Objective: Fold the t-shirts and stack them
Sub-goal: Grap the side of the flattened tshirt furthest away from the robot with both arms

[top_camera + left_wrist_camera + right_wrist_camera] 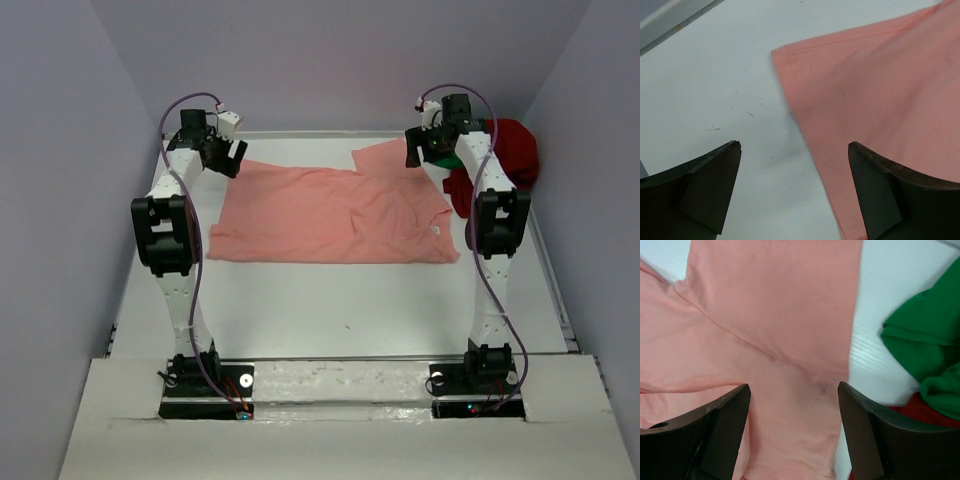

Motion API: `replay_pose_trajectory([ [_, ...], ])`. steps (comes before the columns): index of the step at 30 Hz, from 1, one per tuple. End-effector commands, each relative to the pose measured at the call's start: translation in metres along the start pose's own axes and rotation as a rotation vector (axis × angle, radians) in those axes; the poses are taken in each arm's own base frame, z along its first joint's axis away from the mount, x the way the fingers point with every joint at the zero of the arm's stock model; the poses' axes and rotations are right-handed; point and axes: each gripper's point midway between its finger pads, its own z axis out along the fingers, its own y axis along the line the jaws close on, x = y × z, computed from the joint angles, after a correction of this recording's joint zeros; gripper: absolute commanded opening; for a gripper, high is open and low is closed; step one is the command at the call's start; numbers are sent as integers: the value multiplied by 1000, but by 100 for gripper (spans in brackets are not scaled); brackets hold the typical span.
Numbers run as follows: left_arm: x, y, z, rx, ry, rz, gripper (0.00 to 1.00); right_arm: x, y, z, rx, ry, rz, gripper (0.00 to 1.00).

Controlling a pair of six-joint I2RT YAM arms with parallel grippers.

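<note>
Top external: both arms [168, 235] [497, 215] extended, jaws apart above salmon-pink shirt [330, 215].

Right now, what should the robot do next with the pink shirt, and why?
Probably lower both arms and pinch the far edge of the pink shirt. It lies flat; the open left fingers hover by its corner, the open right fingers over its sleeve.

salmon-pink shirt [330, 215]; green shirt [927, 325]; dark red shirt [515, 148]; white table [330, 310]
</note>
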Motion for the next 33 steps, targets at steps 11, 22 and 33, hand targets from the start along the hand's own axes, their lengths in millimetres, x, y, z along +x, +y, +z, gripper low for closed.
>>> replay_pose_trajectory([
  [11,-34,9,31,57,-90,-24,99,29,23,-6,-157,74,58,74],
  [22,-28,1,59,187,-91,-103,90,33,37,-31,-195,78,25,72],
  [33,-28,7,69,209,-121,-180,84,40,41,-39,-200,95,8,72],
])
